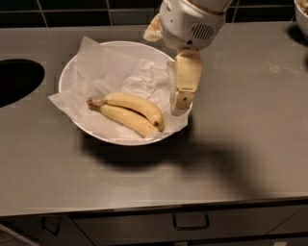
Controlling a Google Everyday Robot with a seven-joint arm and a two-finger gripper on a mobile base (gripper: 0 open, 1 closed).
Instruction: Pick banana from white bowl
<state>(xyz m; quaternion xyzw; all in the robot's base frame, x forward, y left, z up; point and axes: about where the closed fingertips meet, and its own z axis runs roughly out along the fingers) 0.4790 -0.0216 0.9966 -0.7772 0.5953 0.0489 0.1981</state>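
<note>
The white bowl [61, 79] sits on the grey counter, left of centre, lined with crumpled white paper [115, 67]. Two yellow bananas [132, 113], joined at the stem, lie in its front half with the stem pointing left. My gripper [168, 72] hangs over the bowl's right rim, just right of the bananas' ends and above them. It is open and empty. One cream finger [185, 81] points down at the rim; the other shows only partly behind the white wrist housing [190, 21].
A dark round sink opening [14, 79] is cut into the counter [250, 120] at far left. Another white bowl's edge [302, 14] shows at the top right corner. Black tiles run along the back. A drawer handle [191, 222] is below the front edge.
</note>
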